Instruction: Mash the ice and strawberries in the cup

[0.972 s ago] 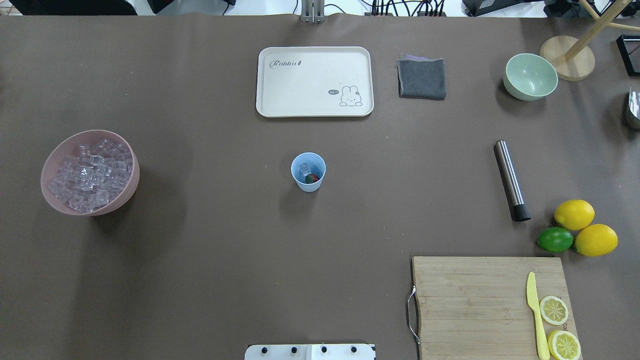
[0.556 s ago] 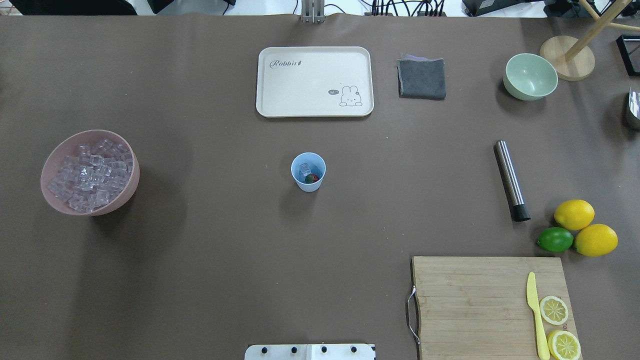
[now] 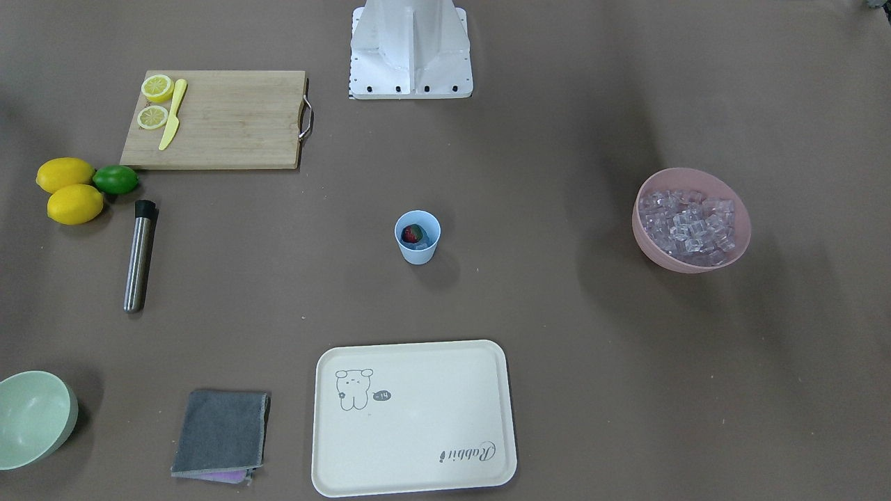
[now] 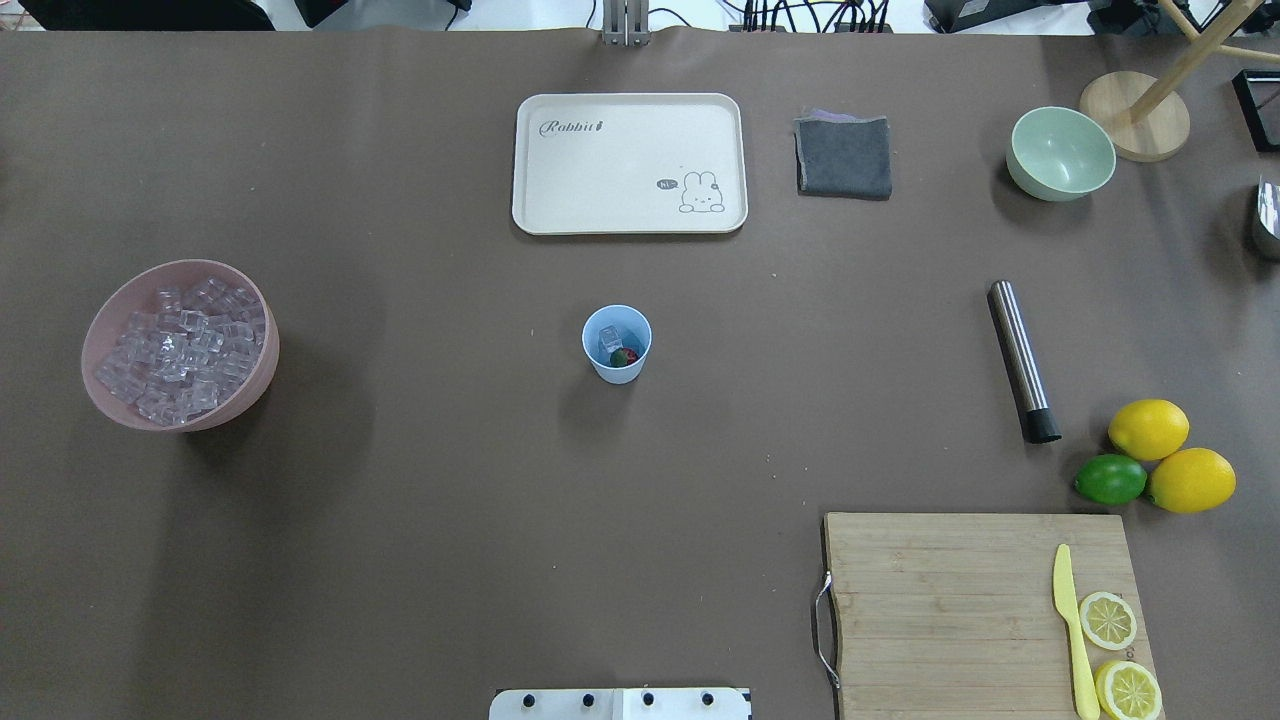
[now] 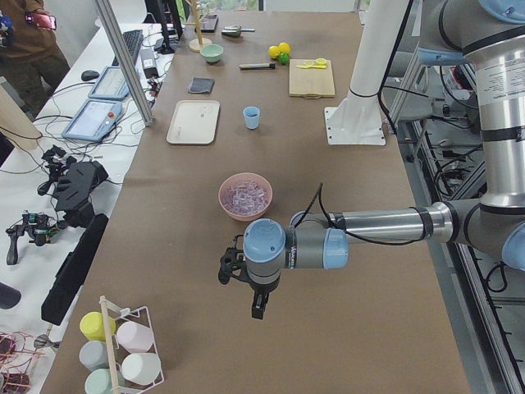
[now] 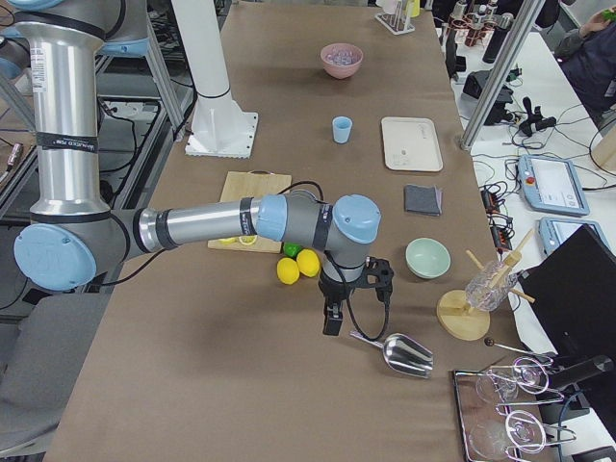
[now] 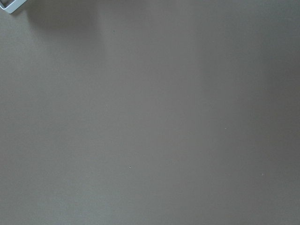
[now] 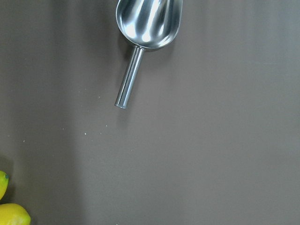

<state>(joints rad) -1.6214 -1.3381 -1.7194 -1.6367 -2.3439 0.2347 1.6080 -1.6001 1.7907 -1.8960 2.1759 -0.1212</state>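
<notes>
One clear glassy ice cube [image 4: 609, 338] and one small red strawberry [image 4: 624, 356] lie in the light-blue plastic tumbler [image 4: 615, 371] on the worktop [image 4: 400, 500] — loaded, apparently not mashed. The steel cylindrical muddler [image 4: 1022, 360] lies untouched; whether either arm's jaws are clenched, I cannot tell.

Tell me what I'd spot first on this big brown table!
The big pink bowl heaped with shiny ice cubes sits on the robot's left. In the middle stands a little blue cup with a red strawberry inside, and two bright yellow lemons with a green lime lie on its right.
</notes>
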